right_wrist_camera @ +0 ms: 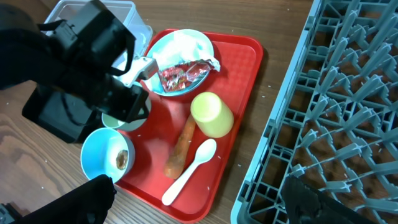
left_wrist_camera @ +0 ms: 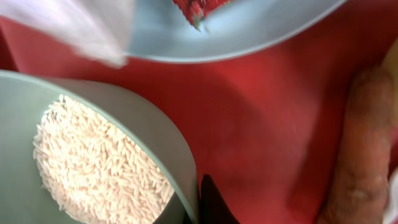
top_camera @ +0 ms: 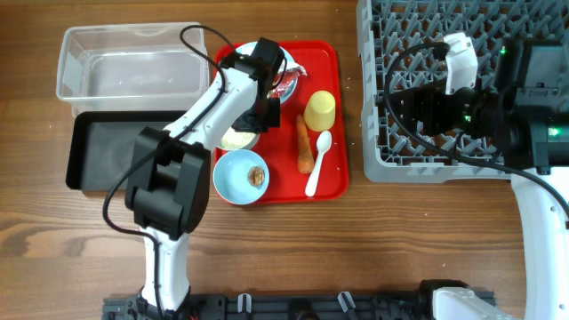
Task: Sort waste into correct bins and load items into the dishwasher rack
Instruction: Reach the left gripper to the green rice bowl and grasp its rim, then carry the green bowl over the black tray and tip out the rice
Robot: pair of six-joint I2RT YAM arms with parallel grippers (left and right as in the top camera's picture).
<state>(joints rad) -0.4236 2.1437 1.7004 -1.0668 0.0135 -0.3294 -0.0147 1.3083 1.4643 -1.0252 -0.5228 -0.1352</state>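
Pale green-white bowl (top_camera: pixel 238 138) holds white rice grains (left_wrist_camera: pixel 99 168), left side of red tray (top_camera: pixel 331 182).
Left gripper (top_camera: pixel 265 114) at bowl rim, jaws shut. Right gripper (top_camera: pixel 391 111) spread apart over grey rack (top_camera: pixel 427 27). Light blue plate (right_wrist_camera: pixel 163 46): wrapper (right_wrist_camera: pixel 183 76), napkin (right_wrist_camera: pixel 183 43). Light blue bowl (right_wrist_camera: pixel 96 155): brown lump (right_wrist_camera: pixel 121 158).

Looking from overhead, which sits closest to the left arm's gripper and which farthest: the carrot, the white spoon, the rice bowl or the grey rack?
From the left gripper:
1. Rice bowl, right beside it.
2. Carrot, a little to the right.
3. White spoon, just beyond the carrot.
4. Grey rack, far right.
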